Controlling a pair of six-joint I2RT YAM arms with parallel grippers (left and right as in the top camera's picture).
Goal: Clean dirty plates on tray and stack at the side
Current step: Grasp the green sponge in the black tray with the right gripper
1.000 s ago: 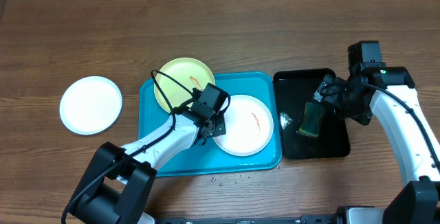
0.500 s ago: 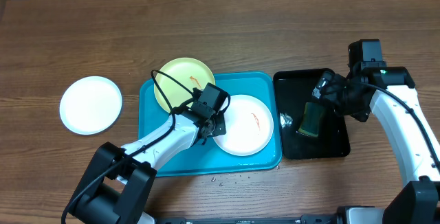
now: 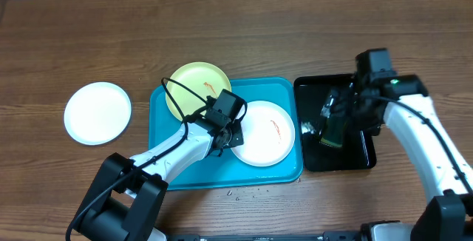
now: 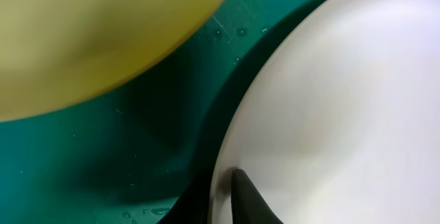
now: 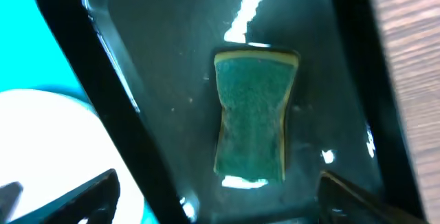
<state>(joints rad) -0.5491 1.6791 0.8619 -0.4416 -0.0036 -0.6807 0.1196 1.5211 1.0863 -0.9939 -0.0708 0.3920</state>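
Observation:
A turquoise tray (image 3: 176,168) holds a yellow-green plate (image 3: 194,86) with an orange smear and a white plate (image 3: 263,139) with an orange smear. A second white plate (image 3: 97,112) lies on the table to the left. My left gripper (image 3: 228,134) is shut on the left rim of the white plate (image 4: 330,100) on the tray; the yellow-green plate (image 4: 89,31) shows beside it. My right gripper (image 3: 341,115) is open above a green sponge (image 5: 251,117) lying in the black tray (image 3: 347,158). The sponge (image 3: 333,129) is free of the fingers.
The black glossy tray stands right of the turquoise tray (image 5: 41,52). A small patch of light glints at its left side. Small crumbs (image 3: 244,191) lie on the table in front of the turquoise tray. Bare wood table surrounds both trays.
My right arm has shifted left and slightly forward over the black tray, coming over the sponge. The left arm and the plates have not moved.

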